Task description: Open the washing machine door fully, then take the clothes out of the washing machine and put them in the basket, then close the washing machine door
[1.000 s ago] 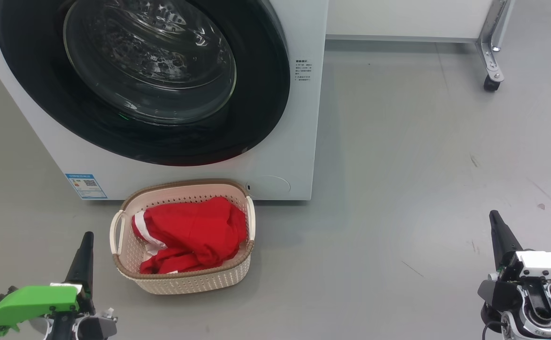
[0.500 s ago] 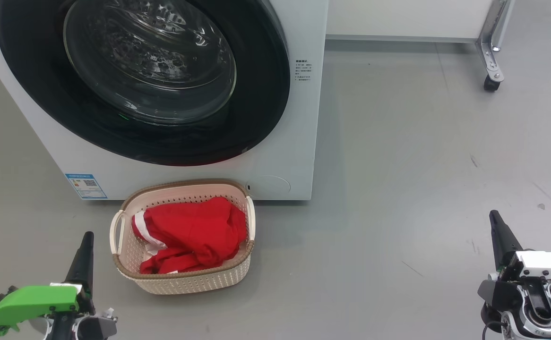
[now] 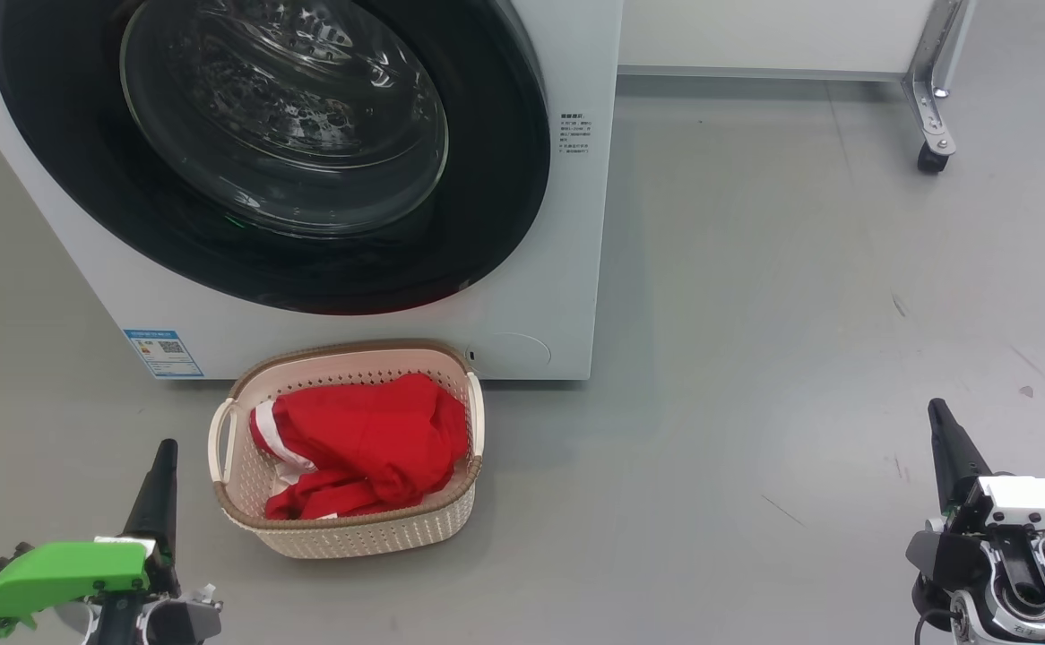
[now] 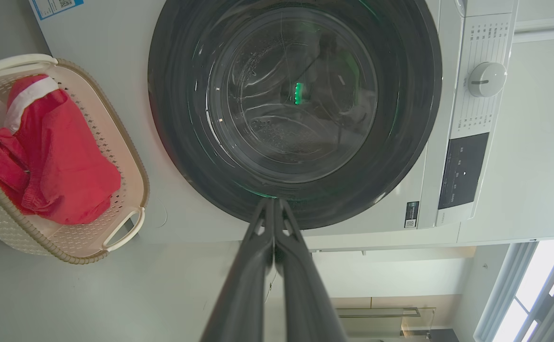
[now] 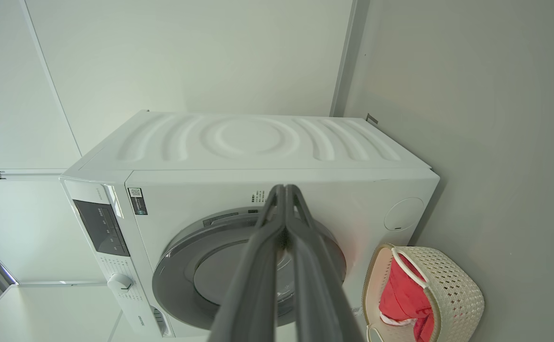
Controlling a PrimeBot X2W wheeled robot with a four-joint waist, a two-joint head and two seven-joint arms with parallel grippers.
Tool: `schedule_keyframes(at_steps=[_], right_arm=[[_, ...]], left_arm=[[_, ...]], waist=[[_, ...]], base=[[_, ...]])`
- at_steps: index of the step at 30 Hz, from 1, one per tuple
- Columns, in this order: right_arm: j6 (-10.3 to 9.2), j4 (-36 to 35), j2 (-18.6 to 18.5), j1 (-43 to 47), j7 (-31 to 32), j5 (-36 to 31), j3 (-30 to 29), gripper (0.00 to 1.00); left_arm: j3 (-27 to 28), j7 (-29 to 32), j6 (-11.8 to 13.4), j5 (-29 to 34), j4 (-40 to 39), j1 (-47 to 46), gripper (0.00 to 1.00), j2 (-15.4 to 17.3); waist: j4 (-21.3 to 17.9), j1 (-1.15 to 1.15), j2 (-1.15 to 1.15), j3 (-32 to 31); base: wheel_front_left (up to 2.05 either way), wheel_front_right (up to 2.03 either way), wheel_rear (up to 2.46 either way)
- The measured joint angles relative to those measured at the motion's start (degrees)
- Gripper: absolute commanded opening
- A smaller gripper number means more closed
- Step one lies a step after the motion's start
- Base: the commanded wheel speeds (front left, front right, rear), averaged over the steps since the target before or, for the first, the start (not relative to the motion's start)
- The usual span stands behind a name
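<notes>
Same as a second ago: no move by either claw, by the basket or by the clothes. Left claw low on the left of the head view, two long dark fingers pressed tight together, holding nothing. Just to its right, near but not touching, small cream plastic basket with holes in its sides, a brown woven-look rim and two side handles. Sits on the grey floor, close up to the front of the big white washing machine; touching it or not, cannot tell. Inside the basket, bunched-up red clothes with white trim. Behind and above the basket, big round washing machine door with a wide shiny black rim and a bulging clear glass middle, shut flat against the machine. Small blue label sticker low on the machine's front, just left of the basket, straight up that view from the left claw. Right claw low on the right, fingers also squeezed shut, empty, well apart from the basket and the machine, bare floor between. Along the left claw's fingers in the left wrist view, tips pointing at the edge of the door's black rim, basket and clothes off to the left side. Along the right claw's fingers in the right wrist view, tips pointing at the machine's white front by the door, basket down at the right corner.
</notes>
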Motion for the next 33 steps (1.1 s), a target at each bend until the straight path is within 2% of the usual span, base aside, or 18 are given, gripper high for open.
schedule_keyframes(at_steps=[33], right_arm=[[0.00, 0.0, 0.0, 0.0, 0.0, 0.0, 0.0, 0.00]], left_arm=[[0.1, 0.3, 0.0, 0.0, 0.0, 0.0, 0.00, 0.0]], waist=[[0.0, 0.00, 0.00, 0.0]], base=[[0.00, 0.00, 0.00]])
